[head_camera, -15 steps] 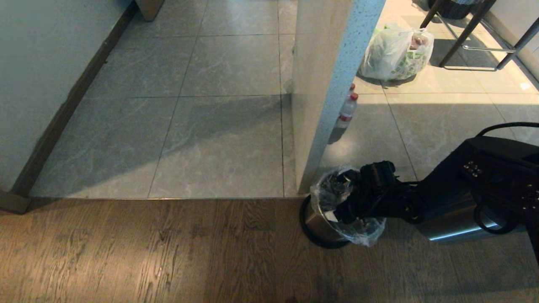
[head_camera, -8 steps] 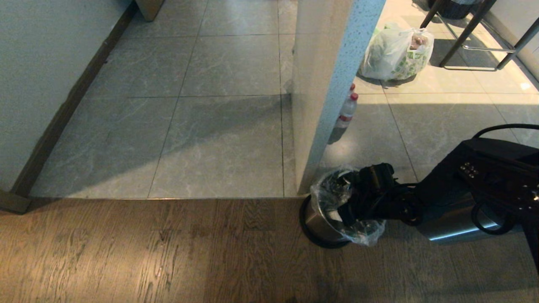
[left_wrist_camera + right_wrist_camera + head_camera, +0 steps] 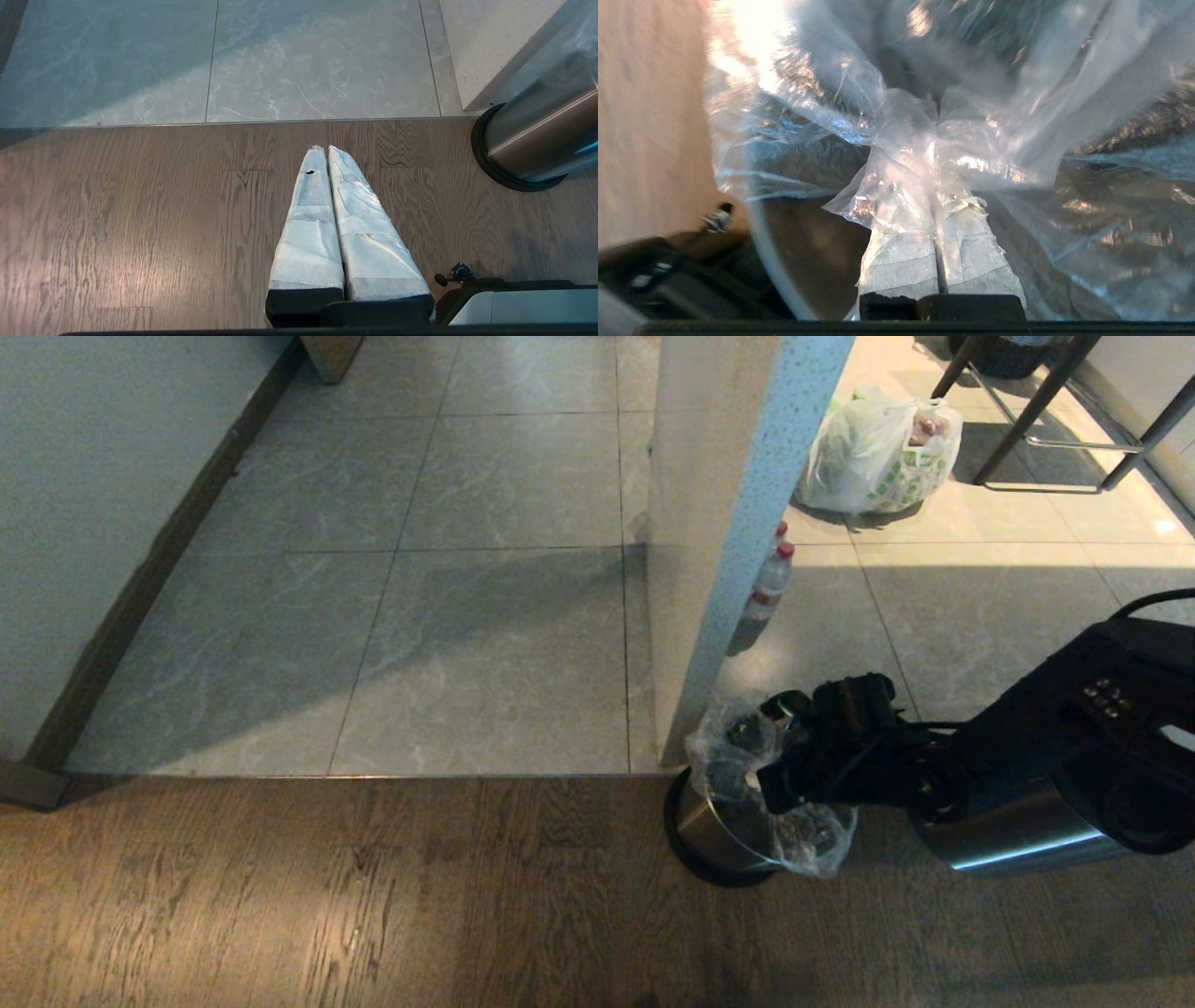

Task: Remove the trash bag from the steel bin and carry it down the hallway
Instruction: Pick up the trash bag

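where the wood floor (image 3: 327, 896) meets the grey tiles (image 3: 485, 644), the steel bin (image 3: 709, 831) stands upright on its black base, long axis vertical, mouth up, close against the foot of a speckled pillar (image 3: 719, 523). the trash bag (image 3: 738, 756), clear and crinkled, sits in the bin with its edge folded out over the rim and hanging down the near side. the right gripper (image 3: 934, 196) reaches over the bin's mouth from the robot's right; its taped jaws are pinched together on a bunched fold of the trash bag, the plastic gathered at the fingertips and fanning away from them. the left gripper (image 3: 323, 149) hangs over the wood floor well to the side of the bin, jaws pressed together with nothing between them. beyond the pillar stand two red-capped bottles (image 3: 770, 581), and farther off a white bag with green print (image 3: 878, 453).
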{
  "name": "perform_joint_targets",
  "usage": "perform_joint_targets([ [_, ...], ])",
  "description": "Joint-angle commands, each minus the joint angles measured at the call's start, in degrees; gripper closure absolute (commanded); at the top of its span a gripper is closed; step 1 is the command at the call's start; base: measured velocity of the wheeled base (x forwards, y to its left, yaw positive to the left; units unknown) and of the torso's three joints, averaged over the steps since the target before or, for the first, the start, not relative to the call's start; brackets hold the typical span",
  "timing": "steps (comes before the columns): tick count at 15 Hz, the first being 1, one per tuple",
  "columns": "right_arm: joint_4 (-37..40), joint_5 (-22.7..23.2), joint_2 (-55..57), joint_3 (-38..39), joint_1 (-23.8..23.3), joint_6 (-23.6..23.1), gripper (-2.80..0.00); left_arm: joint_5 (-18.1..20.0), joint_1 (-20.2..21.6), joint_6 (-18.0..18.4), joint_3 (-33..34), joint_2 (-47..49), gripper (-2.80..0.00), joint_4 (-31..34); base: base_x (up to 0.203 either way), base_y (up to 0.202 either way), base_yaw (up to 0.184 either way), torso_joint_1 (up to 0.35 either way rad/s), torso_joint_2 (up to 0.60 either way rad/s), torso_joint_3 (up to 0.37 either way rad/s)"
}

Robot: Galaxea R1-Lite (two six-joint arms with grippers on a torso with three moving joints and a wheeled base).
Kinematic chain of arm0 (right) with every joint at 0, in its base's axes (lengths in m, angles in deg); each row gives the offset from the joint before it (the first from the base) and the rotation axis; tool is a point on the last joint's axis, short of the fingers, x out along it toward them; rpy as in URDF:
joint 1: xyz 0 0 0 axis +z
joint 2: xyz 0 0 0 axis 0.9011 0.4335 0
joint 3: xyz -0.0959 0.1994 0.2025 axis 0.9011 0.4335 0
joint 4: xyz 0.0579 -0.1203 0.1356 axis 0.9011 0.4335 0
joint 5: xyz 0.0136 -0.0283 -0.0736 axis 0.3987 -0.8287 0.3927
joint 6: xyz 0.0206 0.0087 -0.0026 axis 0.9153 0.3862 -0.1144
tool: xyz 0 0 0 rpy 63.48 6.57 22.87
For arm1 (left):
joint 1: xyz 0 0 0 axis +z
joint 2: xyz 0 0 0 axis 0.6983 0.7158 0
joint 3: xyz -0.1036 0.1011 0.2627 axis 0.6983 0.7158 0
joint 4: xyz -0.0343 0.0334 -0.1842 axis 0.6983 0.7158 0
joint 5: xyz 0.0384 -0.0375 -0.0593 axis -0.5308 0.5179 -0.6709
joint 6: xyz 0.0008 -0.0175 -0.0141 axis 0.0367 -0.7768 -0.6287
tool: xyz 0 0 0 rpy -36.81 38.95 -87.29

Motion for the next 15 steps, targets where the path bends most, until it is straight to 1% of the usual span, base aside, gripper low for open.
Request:
perform_joint_targets([
  [1,-0.1,0.0,-6.2,2.5,0.0,1.6,0.0,-0.1,0.0,0.0,0.0,0.0,0.0,0.0,0.0,0.0,0.0,0.0,0.0,0.0],
  [5,0.2,-0.5,-18.5,7.2,-0.4,5.0,0.0,-0.1,0.0,0.0,0.0,0.0,0.0,0.0,0.0,0.0,0.0,0.0,0.0,0.0],
  [6,0.8,-1.6,-21.9,7.9,-0.6,6.4,0.0,-0.1,0.0,0.0,0.0,0.0,0.0,0.0,0.0,0.0,0.0,0.0,0.0,0.0],
  [9,4.3,-8.4,-31.5,9.9,-0.8,10.8,0.0,-0.1,0.0,0.0,0.0,0.0,0.0,0.0,0.0,0.0,0.0,0.0,0.0,0.0],
  [11,9.0,-11.1,-38.5,10.3,-0.9,12.9,0.0,-0.1,0.0,0.0,0.0,0.0,0.0,0.0,0.0,0.0,0.0,0.0,0.0,0.0],
  [13,15.9,-12.1,-45.9,10.1,-0.9,14.4,0.0,-0.1,0.0,0.0,0.0,0.0,0.0,0.0,0.0,0.0,0.0,0.0,0.0,0.0],
  [15,23.8,-12.4,-54.5,10.2,-2.1,15.0,0.0,-0.1,0.0,0.0,0.0,0.0,0.0,0.0,0.0,0.0,0.0,0.0,0.0,0.0],
])
